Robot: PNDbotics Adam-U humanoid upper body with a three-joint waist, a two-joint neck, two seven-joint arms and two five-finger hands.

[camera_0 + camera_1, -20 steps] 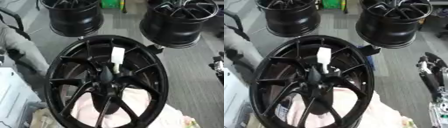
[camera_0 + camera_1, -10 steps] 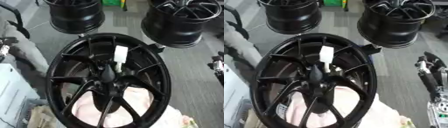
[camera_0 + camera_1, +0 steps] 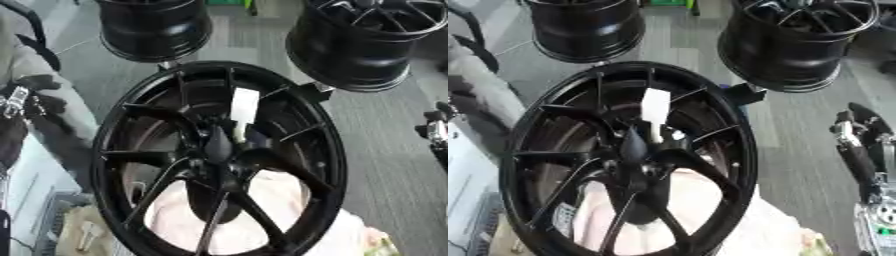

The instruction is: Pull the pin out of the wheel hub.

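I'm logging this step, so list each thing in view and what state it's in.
Wheel hub: lying roughly flat, face up.
Pin: white, in place near the hub's centre, nothing touching it.
Right hand: at the right edge, away from the hub; fingers unclear.
Two spare wheels: standing behind, untouched.

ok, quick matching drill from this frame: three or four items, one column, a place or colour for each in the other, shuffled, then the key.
Items
1. big wheel hub
2. white tag
3. left rear rim
4. pink cloth

Descriptions
A. seen through the lower spokes
B. black, fills the middle of the view
C. far, at upper left on the grey floor
D. pale strip standing just above the hub centre

Pairs: 1-B, 2-D, 3-C, 4-A
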